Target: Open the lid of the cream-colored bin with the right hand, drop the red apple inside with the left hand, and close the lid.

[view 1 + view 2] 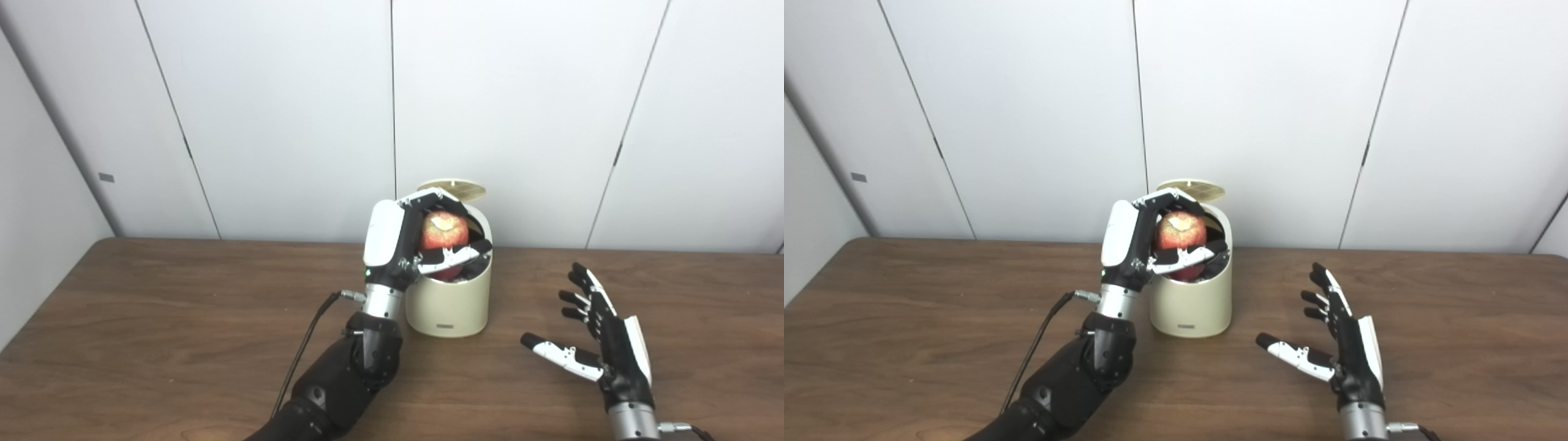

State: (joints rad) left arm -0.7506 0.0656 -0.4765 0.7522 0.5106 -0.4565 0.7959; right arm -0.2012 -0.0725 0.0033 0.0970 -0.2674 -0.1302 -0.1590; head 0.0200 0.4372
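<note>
The cream-colored bin [450, 306] stands on the table at the centre, near the wall. Its round lid [453, 188] is raised open behind the mouth. My left hand [404, 242] is shut on the red apple [443, 231] and holds it right over the bin's open mouth, the apple partly in the opening. My right hand [597, 340] is open and empty, palm facing left, hovering low over the table to the right of the bin, apart from it. The scene also shows in the right eye view, with the apple [1180, 231] over the bin [1191, 303].
The brown wooden table [153, 318] runs to a white panelled wall at the back. A black cable [306, 349] hangs from my left wrist over the table. Bare tabletop lies left and far right of the bin.
</note>
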